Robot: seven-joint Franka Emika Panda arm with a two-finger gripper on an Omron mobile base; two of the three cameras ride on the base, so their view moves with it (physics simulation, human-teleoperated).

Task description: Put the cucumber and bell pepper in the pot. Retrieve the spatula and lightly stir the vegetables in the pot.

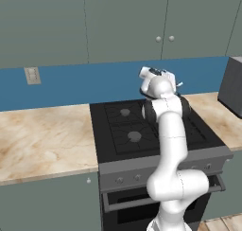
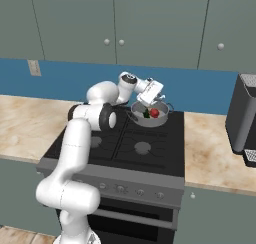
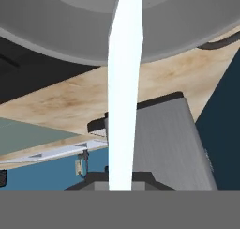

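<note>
White arm links rise in the foreground of the left base view, and past them the hand point(image 1: 163, 81) sits high over the rear right of the stove point(image 1: 137, 130), masking what lies beneath it.

Right base view: the hand is tilted over the pot point(image 2: 149, 114) on the rear right burner. The bell pepper point(image 2: 154, 113) and the cucumber point(image 2: 146, 113) lie inside, side by side. Both vegetables are therefore placed; stirring is judged the step in hand.

Hand view: the spatula point(image 3: 124, 82) runs as a pale strip from between the fingertips up towards the grey pot. The hand is clenched on the spatula handle.

Recommendation: keep the grip firm, hold the blade inside the rim, and sweep in small slow arcs. The pot is shallow with low sides, so a wide stroke could flick the pepper onto the stove or drag the pot off its burner.
</note>
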